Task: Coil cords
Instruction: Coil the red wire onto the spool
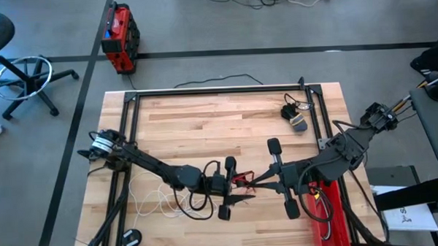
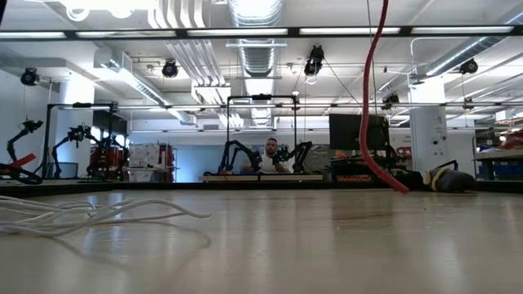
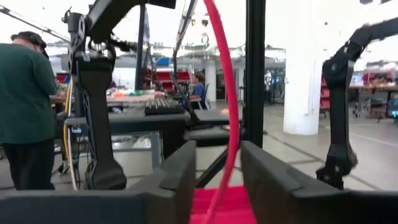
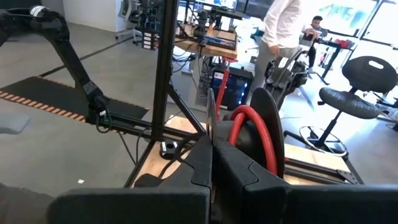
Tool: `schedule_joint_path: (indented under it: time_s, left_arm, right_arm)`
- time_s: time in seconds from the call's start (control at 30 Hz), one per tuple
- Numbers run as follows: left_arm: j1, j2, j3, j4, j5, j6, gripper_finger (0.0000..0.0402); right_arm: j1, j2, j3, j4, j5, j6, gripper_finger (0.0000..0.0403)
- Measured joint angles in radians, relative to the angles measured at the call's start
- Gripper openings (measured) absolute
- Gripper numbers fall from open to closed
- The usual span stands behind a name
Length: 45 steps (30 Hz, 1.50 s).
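- Two arms meet near the middle of the front half of the wooden desk (image 1: 204,112) in the high view. The left gripper (image 1: 227,187) and the right gripper (image 1: 281,181) face each other, with the red cord (image 1: 243,180) stretched between them. The left gripper's fingers are spread apart; whether they touch the cord cannot be told from this view. The white cord (image 1: 145,202) lies in loose loops on the desk beside the left arm, well behind its gripper. A black cord (image 1: 192,204) loops beside the left gripper. A small dark bundle (image 1: 295,119) lies near the far right corner, apart from both grippers.
- Low view: the red cord (image 2: 372,106) hangs from above in a smooth curve, its lower end just above the desk surface. The white cord (image 2: 73,214) lies flat in thin, slack loops at the left. A person sits in the room behind.
- Left wrist view: the red cord (image 3: 227,106) rises in an arc through the gap between the parted fingers (image 3: 171,177); contact with either is not clear.
- Right wrist view: the right gripper's fingers (image 4: 202,162) are pressed together, and the red cord (image 4: 252,127) loops up just beyond them.
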Motion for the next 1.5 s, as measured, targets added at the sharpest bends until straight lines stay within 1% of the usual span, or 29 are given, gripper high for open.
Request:
schedule_joint_path:
  time_s: [0.2, 0.27, 0.37, 0.47, 0.63, 0.77, 1.0, 1.17, 1.37, 1.5]
  left_arm:
    - [0.0, -0.001, 0.024, 0.0, 0.0, -0.009, 0.002]
    - [0.0, -0.001, 0.024, -0.001, 0.0, -0.015, 0.0007]
    - [0.0, -0.001, 0.024, -0.001, 0.0, -0.024, 0.0012]
    - [0.0, -0.001, 0.024, -0.01, 0.0, -0.027, 0.0004]
    - [0.0, -0.004, 0.024, -0.042, -0.004, -0.027, 0.0003]
    - [0.0, -0.016, 0.023, -0.117, -0.045, 0.0, 0.0001]
    - [-0.012, -0.1, 0.023, -0.311, -0.056, 0.043, 0.0001]
    - [-0.046, -0.176, 0.022, -0.429, -0.055, 0.09, 0.0]
    - [-0.099, -0.246, 0.022, -0.476, -0.055, 0.143, 0.0]
    - [-0.124, -0.282, 0.022, -0.489, -0.056, 0.155, 0.0]
  right_arm:
    - [0.0, 0.0, 0.0, 0.0, 0.0, 0.0, 0.0]
    - [0.0, 0.0, 0.0, 0.0, 0.0, 0.0, 0.0]
    - [0.0, 0.0, 0.0, -0.001, 0.0, 0.001, 0.0]
    - [0.0, 0.0, 0.0, -0.006, 0.0, 0.008, 0.0]
    - [0.0, 0.0, 0.0, -0.024, 0.0, 0.01, 0.0]
    - [0.002, -0.001, 0.0, -0.027, 0.0, 0.014, 0.0]
    - [0.014, -0.051, -0.001, -0.072, 0.007, 0.029, 0.0]
    - [0.013, -0.083, -0.001, -0.171, 0.011, 0.07, 0.0]
    - [0.013, -0.094, -0.001, -0.246, 0.01, 0.115, 0.0]
    - [0.013, -0.092, -0.001, -0.263, 0.009, 0.125, 0.0]
